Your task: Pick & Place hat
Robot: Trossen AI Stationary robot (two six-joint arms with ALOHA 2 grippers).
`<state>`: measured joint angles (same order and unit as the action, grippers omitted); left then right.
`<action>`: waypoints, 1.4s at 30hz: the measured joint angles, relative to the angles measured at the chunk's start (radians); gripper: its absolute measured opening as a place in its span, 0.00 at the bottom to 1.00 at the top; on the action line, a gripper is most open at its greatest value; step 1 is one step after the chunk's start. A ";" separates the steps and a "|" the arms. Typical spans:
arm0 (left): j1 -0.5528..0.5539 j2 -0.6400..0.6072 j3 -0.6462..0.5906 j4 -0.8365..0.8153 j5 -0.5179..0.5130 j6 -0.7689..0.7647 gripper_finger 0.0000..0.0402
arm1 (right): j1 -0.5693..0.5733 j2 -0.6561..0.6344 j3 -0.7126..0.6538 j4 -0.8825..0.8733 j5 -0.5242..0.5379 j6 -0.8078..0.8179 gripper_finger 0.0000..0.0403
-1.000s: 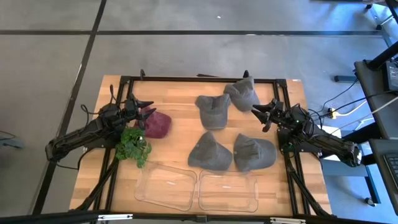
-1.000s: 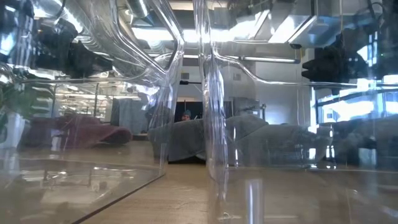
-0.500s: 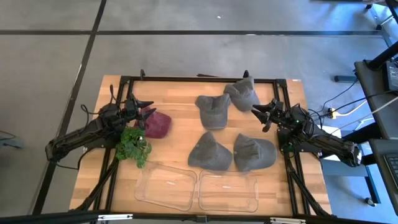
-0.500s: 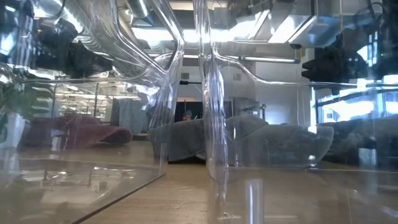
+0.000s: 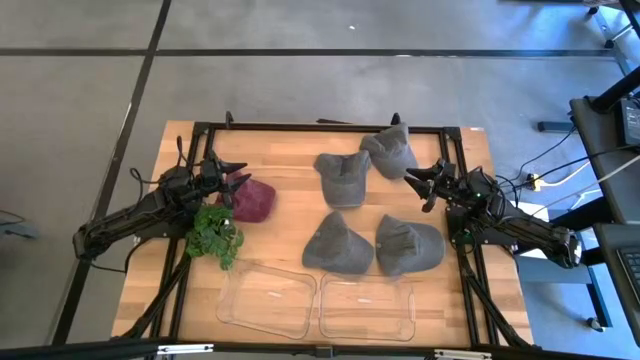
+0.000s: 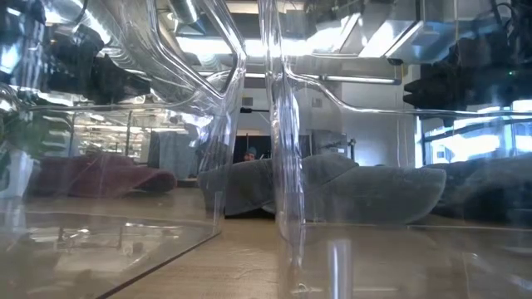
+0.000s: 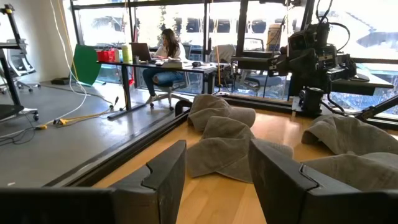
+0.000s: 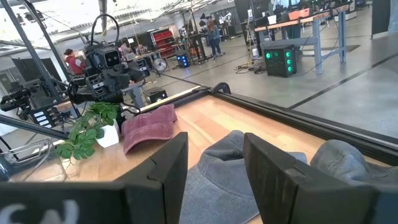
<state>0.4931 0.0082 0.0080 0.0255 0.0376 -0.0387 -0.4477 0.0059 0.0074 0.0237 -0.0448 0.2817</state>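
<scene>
Four grey hats lie on the wooden table: two toward the far edge [image 5: 343, 177] [image 5: 390, 150] and two nearer [image 5: 338, 243] [image 5: 408, 243]. A maroon hat [image 5: 255, 199] lies left of them. My left gripper [image 5: 232, 181] hovers open just left of the maroon hat, and its wrist view looks across at the grey hats [image 7: 230, 152]. My right gripper [image 5: 418, 181] is open between the far and near grey hats on the right, with a grey hat [image 8: 224, 171] just ahead of its fingers. Neither gripper touches anything.
A small green plant [image 5: 215, 234] in a white pot stands by the left arm. Two clear plastic containers [image 5: 268, 298] [image 5: 366, 307] sit side by side at the near edge, and their walls [image 6: 278, 124] fill the low view. A black frame [image 5: 320, 127] rims the table.
</scene>
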 joint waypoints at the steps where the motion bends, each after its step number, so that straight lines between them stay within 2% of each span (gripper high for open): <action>1: 0.000 0.000 0.000 0.000 0.000 0.000 0.42 | 0.000 0.000 0.000 0.000 0.000 0.000 0.39; 7: 0.000 0.000 0.000 0.000 0.000 0.000 0.42 | 0.000 0.000 0.000 0.000 0.000 0.009 0.39; 11: 0.000 0.000 0.000 0.000 0.000 0.000 0.42 | 0.000 0.000 0.000 0.012 -0.008 0.137 0.39; 15: 0.000 0.000 0.000 0.000 0.000 0.000 0.42 | 0.000 0.001 0.000 0.069 0.015 0.209 0.39; 20: 0.000 0.000 0.000 0.000 0.000 0.000 0.42 | 0.000 0.001 0.000 0.186 0.017 0.208 0.40; 23: 0.000 0.000 0.000 0.000 0.000 0.000 0.42 | 0.000 0.001 0.000 0.261 0.054 0.219 0.46; 27: 0.000 0.000 0.000 0.000 0.000 0.000 0.42 | 0.000 0.027 0.001 0.383 0.124 0.353 0.60; 30: 0.000 0.000 0.000 0.000 0.000 0.000 0.42 | 0.000 0.073 0.053 0.399 0.021 0.307 0.68; 33: 0.000 0.000 0.000 0.000 0.000 0.000 0.42 | 0.001 0.177 0.170 0.389 -0.076 0.206 0.72; 36: 0.000 0.000 0.000 0.000 0.000 0.000 0.42 | 0.003 0.333 0.356 0.233 -0.113 0.101 0.74; 42: 0.000 0.000 0.000 0.000 0.000 0.000 0.42 | 0.062 0.748 0.804 -0.434 -0.224 -0.108 0.74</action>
<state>0.4930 0.0082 0.0079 0.0257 0.0376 -0.0387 -0.3852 0.7537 0.8118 -0.4103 -0.2688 0.1739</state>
